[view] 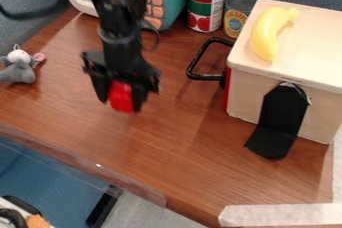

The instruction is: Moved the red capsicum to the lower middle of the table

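Red capsicum: pinched between the black gripper's two fingers, can't really tell if it touches the wood table | grey plush toy: left of the gripper in the view | pale box w/ yellow banana on top: right of it | two cans: behind, upper right of it

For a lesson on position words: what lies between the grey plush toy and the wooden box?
In the camera view, the gripper with the red capsicum between its fingers, then a black handle jutting out beside the wooden box.
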Controlling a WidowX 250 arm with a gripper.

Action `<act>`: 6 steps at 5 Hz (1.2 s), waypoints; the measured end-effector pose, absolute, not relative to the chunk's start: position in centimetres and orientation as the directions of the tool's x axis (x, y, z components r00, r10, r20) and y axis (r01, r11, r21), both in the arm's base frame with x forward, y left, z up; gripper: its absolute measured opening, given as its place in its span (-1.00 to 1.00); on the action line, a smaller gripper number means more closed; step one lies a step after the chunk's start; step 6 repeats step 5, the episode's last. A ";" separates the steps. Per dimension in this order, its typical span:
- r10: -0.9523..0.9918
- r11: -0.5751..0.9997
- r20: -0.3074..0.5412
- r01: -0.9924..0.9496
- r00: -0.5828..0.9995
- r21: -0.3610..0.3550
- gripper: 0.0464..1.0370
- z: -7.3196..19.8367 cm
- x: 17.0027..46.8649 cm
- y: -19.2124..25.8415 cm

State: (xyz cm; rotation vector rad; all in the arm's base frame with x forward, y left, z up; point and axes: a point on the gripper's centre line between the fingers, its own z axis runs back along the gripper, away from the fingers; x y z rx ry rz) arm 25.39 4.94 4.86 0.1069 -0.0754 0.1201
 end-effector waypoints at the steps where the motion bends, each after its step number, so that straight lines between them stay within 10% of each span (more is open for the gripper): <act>1: 0.050 0.993 0.059 -0.057 0.997 0.108 0.39 4.1 25.0 3.3; 3: 0.038 0.992 -0.059 -0.030 0.998 0.119 0.52 1.8 23.6 3.4; 4: 0.046 0.992 -0.064 -0.038 0.997 0.116 0.94 1.4 23.4 3.6; 6: 0.064 0.992 0.024 -0.066 0.998 0.104 0.94 4.1 23.2 3.3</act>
